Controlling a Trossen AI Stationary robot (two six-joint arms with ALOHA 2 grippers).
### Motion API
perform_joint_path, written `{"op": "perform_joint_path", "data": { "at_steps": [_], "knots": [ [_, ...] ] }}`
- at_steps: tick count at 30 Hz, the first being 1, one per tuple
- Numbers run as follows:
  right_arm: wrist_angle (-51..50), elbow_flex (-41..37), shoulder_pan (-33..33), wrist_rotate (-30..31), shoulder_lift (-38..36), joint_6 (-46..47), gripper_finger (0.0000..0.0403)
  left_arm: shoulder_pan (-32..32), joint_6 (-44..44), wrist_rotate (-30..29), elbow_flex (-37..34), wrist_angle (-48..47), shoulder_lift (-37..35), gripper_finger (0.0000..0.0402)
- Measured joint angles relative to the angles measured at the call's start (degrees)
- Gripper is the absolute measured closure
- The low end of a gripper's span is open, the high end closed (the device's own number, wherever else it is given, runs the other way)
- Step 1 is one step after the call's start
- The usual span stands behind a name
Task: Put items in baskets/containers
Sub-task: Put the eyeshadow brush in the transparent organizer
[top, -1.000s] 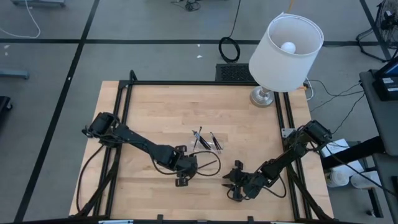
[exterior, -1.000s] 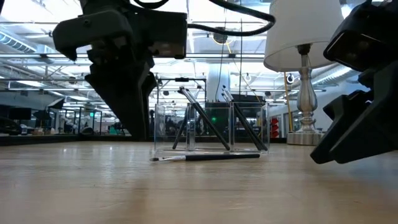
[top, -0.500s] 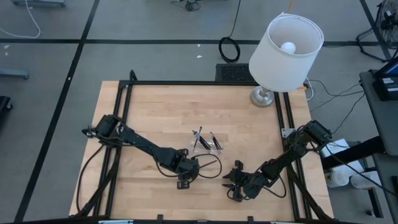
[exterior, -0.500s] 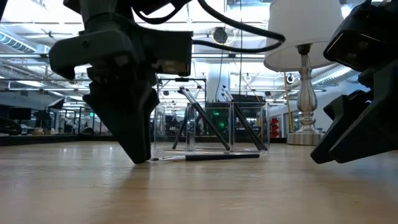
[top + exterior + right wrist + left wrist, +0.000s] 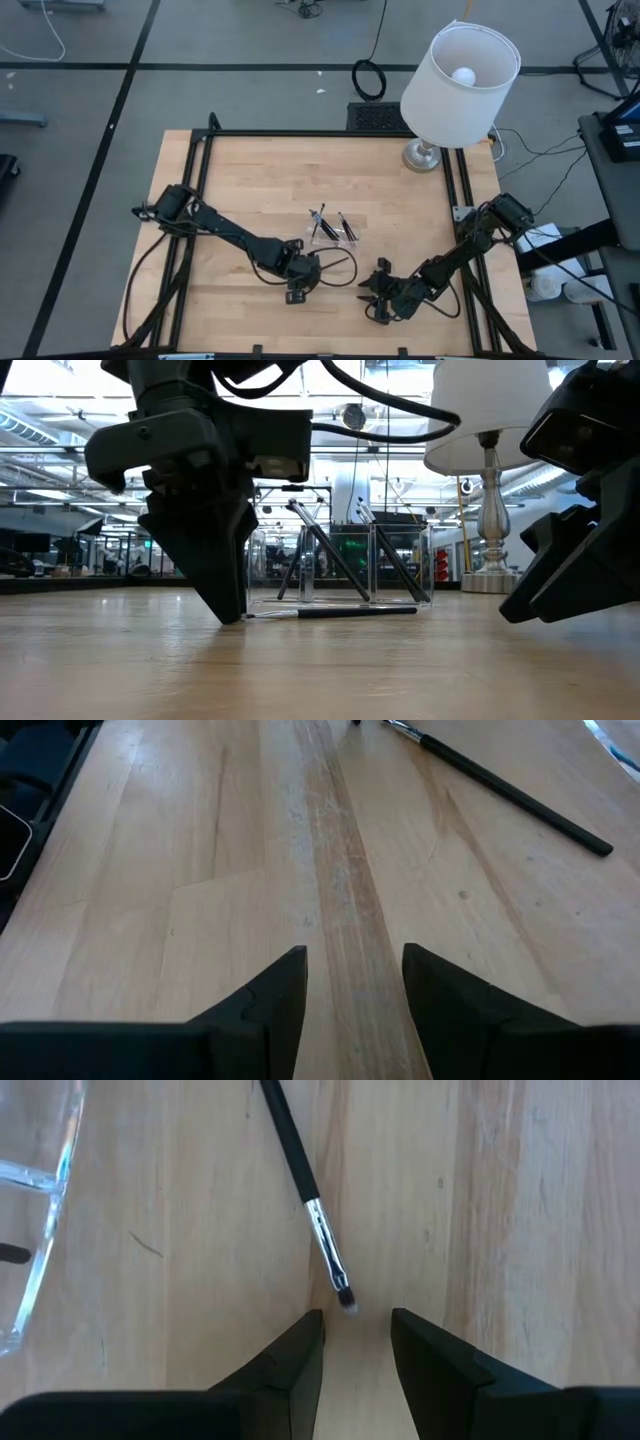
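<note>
The clear tray (image 5: 333, 228) (image 5: 400, 565) stands mid-table, and several dark sticks (image 5: 330, 560) lean inside it. Its corner (image 5: 45, 1200) shows in the left wrist view. One loose stick (image 5: 335, 612) (image 5: 300, 1170) (image 5: 500, 788) lies flat on the wood before the tray's near side. My left gripper (image 5: 299, 277) (image 5: 230, 610) (image 5: 355, 1325) is open and down at the table. Its fingers stand just short of the stick's pale brush tip (image 5: 346, 1302), one to each side, apart from it. My right gripper (image 5: 383, 292) (image 5: 353, 970) is open, low over bare wood to the right.
A white-shaded lamp (image 5: 458, 85) stands on its metal base (image 5: 424, 155) at the far right corner. A black frame (image 5: 200, 150) runs along the table's edges. A cable loop (image 5: 342, 265) hangs by the left wrist. Bare wood lies between the two grippers.
My left gripper has come down to the table beside the loose stick's pale end and shifted slightly toward the near edge. The stick, the tray and the right arm have stayed where they were.
</note>
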Motion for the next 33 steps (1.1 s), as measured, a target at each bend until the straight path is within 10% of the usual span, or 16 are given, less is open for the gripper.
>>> {"op": "perform_joint_path", "data": {
  "at_steps": [25,33],
  "knots": [
    [0.0,0.0,0.0,0.0,0.0,0.0,0.0248,0.9,2.2,-1.4,0.0,0.9,0.2,0.027],
    [0.0,0.0,0.0,0.0,0.0,0.0,0.0248,0.8,4.9,-1.1,0.0,0.6,0.2,0.0368]
  ]
}}
